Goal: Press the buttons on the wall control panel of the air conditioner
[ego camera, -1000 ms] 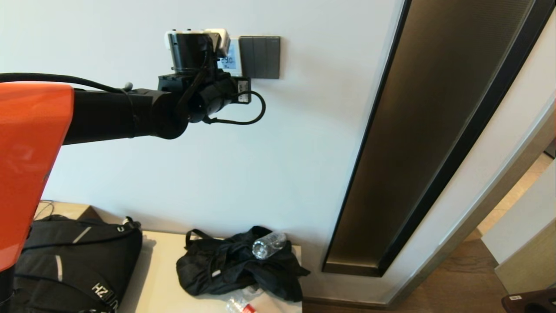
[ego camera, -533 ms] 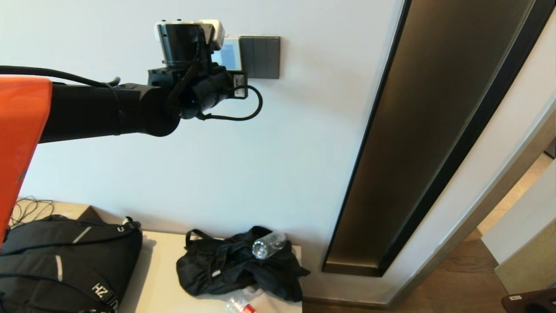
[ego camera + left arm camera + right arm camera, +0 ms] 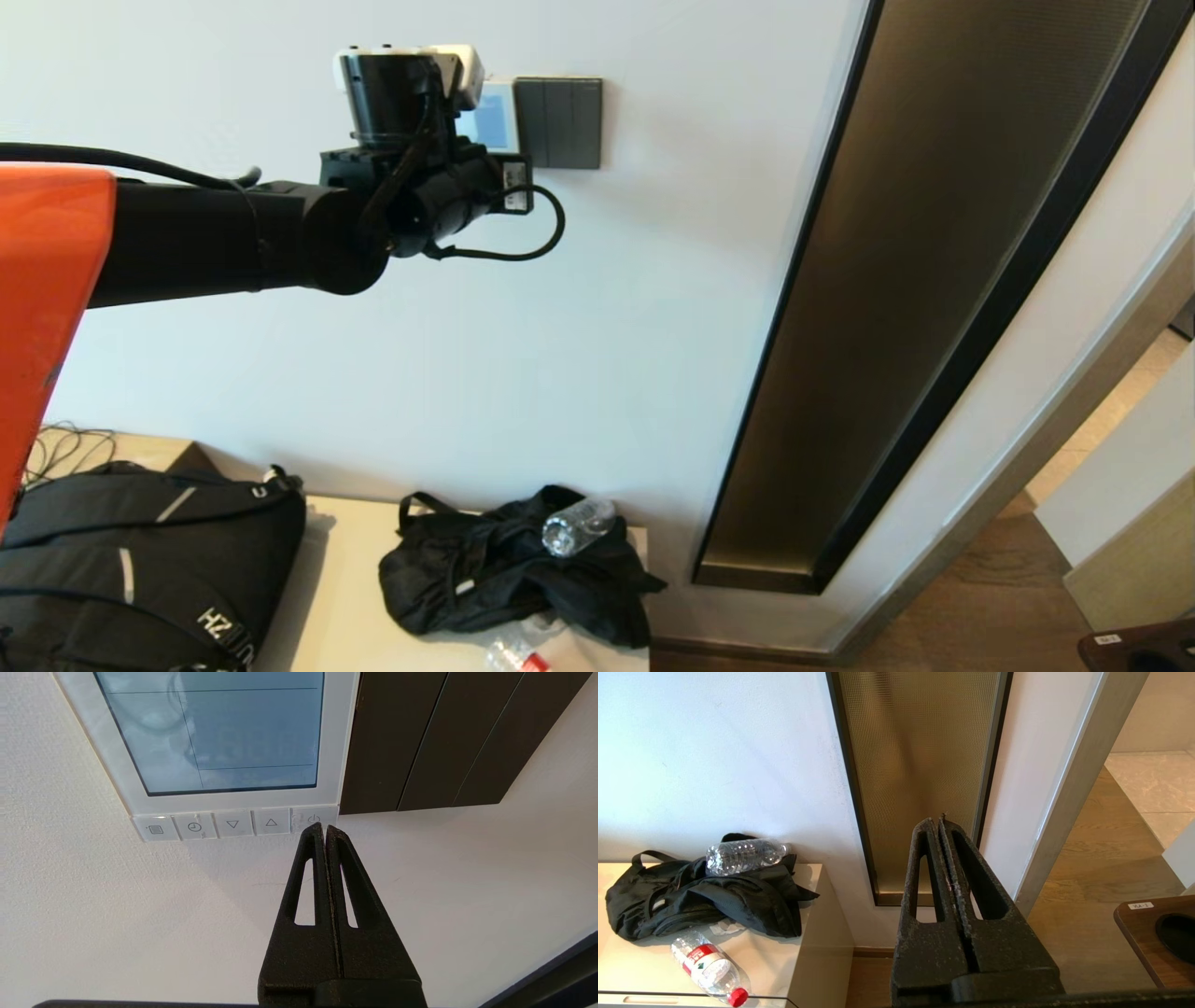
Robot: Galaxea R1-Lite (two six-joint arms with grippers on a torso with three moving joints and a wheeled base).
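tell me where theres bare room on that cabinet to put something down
Free: the cabinet top strip between the backpack and the black bag. Crowded: the right end, with a clear bottle on the bag and a red-capped bottle in front of it. The left tool is up at the control panel.

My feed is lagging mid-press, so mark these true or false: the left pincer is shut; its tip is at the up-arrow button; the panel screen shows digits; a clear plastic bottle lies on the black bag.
1. The left pincer is shut. True.
2. Its tip is at the up-arrow button. False: it is at the power button, at the row's end nearest the dark grey switch plate.
3. The white wall panel's screen shows digits. False: it is blank.
4. A clear plastic bottle lies on the crumpled black bag. True.
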